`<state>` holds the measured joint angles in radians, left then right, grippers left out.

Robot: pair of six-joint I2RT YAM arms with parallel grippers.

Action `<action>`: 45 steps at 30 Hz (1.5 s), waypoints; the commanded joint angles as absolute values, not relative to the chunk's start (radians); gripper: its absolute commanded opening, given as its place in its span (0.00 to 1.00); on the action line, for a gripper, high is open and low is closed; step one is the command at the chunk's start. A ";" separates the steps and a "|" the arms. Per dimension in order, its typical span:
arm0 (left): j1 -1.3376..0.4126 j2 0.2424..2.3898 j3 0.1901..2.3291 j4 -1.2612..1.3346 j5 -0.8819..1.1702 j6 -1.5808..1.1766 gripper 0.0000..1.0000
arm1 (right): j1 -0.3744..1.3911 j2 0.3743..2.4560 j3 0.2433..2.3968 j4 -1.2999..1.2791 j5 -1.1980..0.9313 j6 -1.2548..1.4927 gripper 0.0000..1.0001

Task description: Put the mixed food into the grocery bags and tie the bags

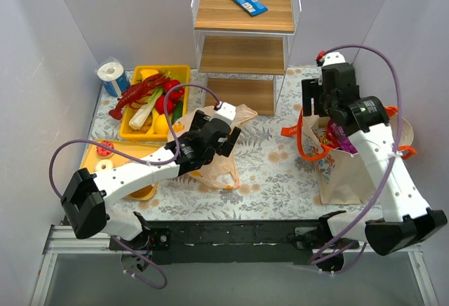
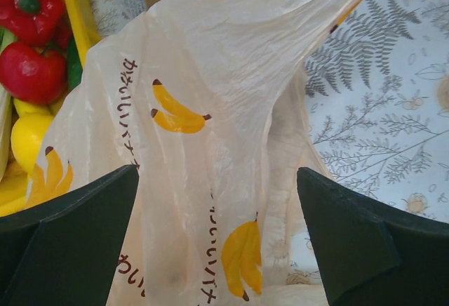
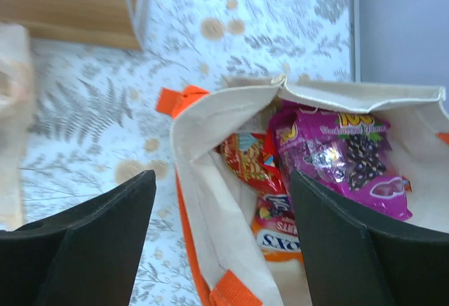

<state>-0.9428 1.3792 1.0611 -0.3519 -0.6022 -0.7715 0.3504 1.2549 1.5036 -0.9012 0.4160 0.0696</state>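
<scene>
Beige tote (image 3: 203,173) at the right of the desk (image 1: 280,173), holding a purple snack packet (image 3: 344,158) and red crisp packets (image 3: 245,162), mouth gaping. Right hand (image 3: 221,176) above it, spread wide, empty. Probably the tying stage: calls for gathering the orange handles (image 1: 309,144). Peach plastic bag (image 2: 224,74) crumpled mid-desk, contents hidden; left hand (image 2: 216,173) wide over it, empty. Yellow tray (image 1: 184,69) of toy vegetables (image 1: 151,99) just beyond

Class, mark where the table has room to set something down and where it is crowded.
Bare fern-print tablecloth lies between the thin peach banana-print plastic bag and the beige tote with orange handles, running to the near edge. The wooden rack's middle shelf is bare. Crowded: the yellow tray of toy vegetables at left.
</scene>
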 commanded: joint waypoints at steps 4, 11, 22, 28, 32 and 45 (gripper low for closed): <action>-0.946 1.494 1.094 -0.422 -0.696 -0.821 0.96 | 0.345 1.154 1.534 -0.870 0.206 0.083 0.84; -0.951 1.584 1.081 -0.410 -0.730 -0.802 0.91 | 0.345 1.114 1.456 -0.810 0.092 0.109 0.84; -0.940 1.507 1.098 -0.411 -0.678 -0.862 0.03 | 0.347 1.022 1.296 -0.622 -0.253 0.178 0.82; -0.891 1.304 1.164 -0.451 -0.399 -1.003 0.00 | 0.391 0.989 1.085 -0.451 -0.408 0.241 0.82; -0.874 1.220 1.170 -0.485 -0.330 -1.061 0.00 | 0.426 0.953 1.000 -0.385 -0.420 0.271 0.84; -0.804 1.083 1.166 -0.442 -0.107 -1.212 0.00 | 0.517 0.850 0.838 -0.336 -0.227 0.354 0.87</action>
